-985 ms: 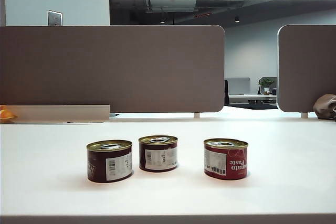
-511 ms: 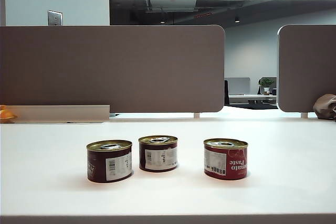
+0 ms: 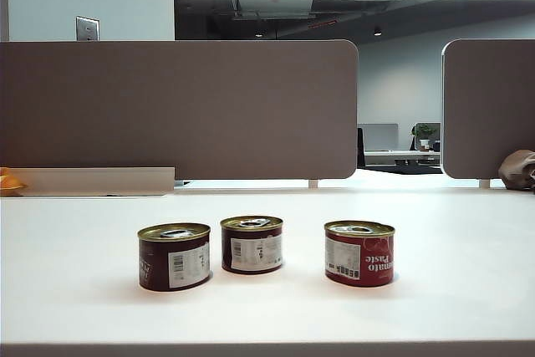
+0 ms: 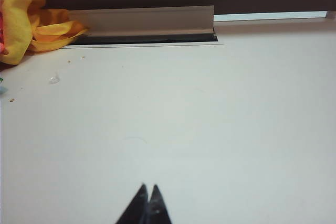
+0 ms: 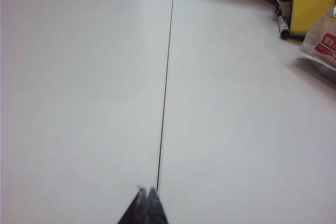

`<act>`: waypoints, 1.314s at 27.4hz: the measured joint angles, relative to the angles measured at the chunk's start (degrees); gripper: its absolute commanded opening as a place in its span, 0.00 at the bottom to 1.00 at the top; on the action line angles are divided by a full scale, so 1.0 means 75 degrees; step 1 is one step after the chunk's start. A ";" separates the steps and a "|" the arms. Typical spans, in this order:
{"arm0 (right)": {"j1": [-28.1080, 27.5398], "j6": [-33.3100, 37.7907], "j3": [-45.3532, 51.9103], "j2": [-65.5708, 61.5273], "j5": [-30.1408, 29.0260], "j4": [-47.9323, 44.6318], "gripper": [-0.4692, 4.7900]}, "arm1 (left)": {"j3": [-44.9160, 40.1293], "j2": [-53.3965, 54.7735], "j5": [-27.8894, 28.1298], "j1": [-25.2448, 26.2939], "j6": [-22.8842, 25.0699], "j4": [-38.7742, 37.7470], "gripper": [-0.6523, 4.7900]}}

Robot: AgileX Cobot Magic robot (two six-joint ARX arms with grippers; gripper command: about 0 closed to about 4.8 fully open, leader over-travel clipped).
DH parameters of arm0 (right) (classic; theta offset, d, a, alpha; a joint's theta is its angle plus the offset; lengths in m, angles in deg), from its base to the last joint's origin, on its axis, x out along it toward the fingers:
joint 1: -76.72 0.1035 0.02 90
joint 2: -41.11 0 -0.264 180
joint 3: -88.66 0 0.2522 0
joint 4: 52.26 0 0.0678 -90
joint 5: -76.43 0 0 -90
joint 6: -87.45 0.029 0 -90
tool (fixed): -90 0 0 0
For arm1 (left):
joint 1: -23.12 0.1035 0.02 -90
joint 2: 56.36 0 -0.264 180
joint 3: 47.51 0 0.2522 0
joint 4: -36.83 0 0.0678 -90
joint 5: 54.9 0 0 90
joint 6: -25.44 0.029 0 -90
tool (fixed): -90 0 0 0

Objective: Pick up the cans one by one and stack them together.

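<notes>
Three squat tomato-paste cans with gold metal lids are seen standing upright on the white table (image 3: 75,290), none stacked. The middle dark-red can (image 3: 252,244) is taken as the landmark: the left dark-red can (image 3: 174,256) stands just beside it, slightly nearer the camera, not touching; the bright-red can (image 3: 359,253) stands apart on its other side.

The left hand (image 4: 147,188) is shown with its fingers pressed together over bare table, with a yellow cloth (image 4: 29,22) far off by a grey rail (image 4: 142,20). The right hand (image 5: 146,190) is likewise closed and empty above a table seam (image 5: 165,93).

No can has been approached. For the first pick, the fingers should be opened wider than the can, lowered squarely over its sides, and the can kept level so that it seats centred on the landmark's lid.
</notes>
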 measured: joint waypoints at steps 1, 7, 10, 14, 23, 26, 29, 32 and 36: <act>0.0000 0.0000 0.0000 0.0000 -0.0003 0.0000 0.09 | 0.0000 0.0000 0.0000 0.0003 0.0000 0.0003 0.12; 0.0000 0.0979 0.0006 0.0000 -0.0230 -0.0052 0.09 | 0.0000 0.0000 -0.0035 0.0000 -0.0335 0.0003 0.12; 0.0000 0.2667 -0.0029 -0.0003 -0.0758 -0.0187 0.09 | 0.0009 0.0000 -0.0184 0.0000 -0.0912 0.0073 0.12; 0.0003 0.3984 -0.0297 0.0000 -0.1816 -0.0490 0.09 | 0.0358 -0.0003 -0.0737 0.0000 -0.1478 0.0166 0.12; 0.0000 0.6327 -0.0347 0.0000 -0.4817 -0.2728 0.09 | 0.2180 -0.0015 -0.2244 0.0000 -0.1961 0.0431 0.17; -0.0006 0.6341 -0.0472 -0.0006 -0.5502 -0.4179 0.09 | 0.2795 -0.0012 -0.2439 0.0000 -0.2020 0.0356 0.17; -0.0052 0.5852 -0.1128 -0.0009 -0.4992 -0.4278 0.12 | 0.3483 -0.0009 -0.2524 0.0000 -0.1985 0.0184 0.17; -0.0067 0.3620 -0.2675 -0.0012 -0.4106 -0.3107 0.14 | 0.4919 -0.0015 -0.2393 0.0000 -0.1387 -0.0428 0.17; -0.0067 0.2296 -0.4191 -0.0160 -0.3847 -0.0997 0.14 | 0.6067 0.0192 -0.2040 0.0000 -0.0761 -0.1247 0.16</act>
